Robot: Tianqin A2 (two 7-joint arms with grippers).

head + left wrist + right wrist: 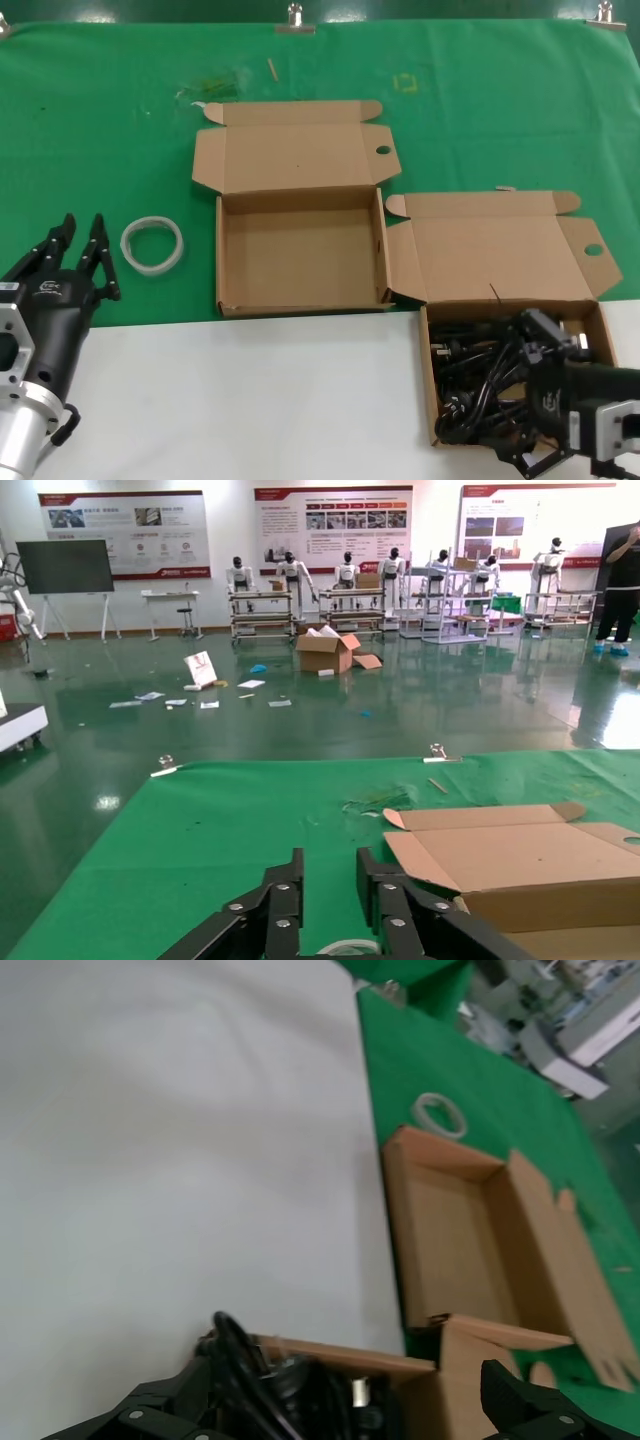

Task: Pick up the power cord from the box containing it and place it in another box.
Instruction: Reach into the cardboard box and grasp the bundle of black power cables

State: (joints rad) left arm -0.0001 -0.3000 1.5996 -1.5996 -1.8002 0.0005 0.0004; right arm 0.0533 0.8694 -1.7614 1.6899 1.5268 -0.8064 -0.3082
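Note:
The power cord (475, 385) is a black tangle lying in the right-hand cardboard box (427, 370), whose open lid (490, 245) has a round hole and a thin dark strand sticking up near its fold. My right gripper (520, 395) is just above this box, open, with its jaws on either side of the cord. In the right wrist view the cord (290, 1390) lies between the spread jaws of that gripper (345, 1395). The other box (300, 250) stands open and empty at the centre, its lid (300, 155) also with a round hole. My left gripper (82, 235) is nearly closed and idle at the far left.
A white tape ring (152, 242) lies on the green cloth (100, 120) just right of my left gripper. The white table surface (250, 400) runs along the front. The two boxes stand close, corner to corner. The empty box also shows in the right wrist view (445, 1230).

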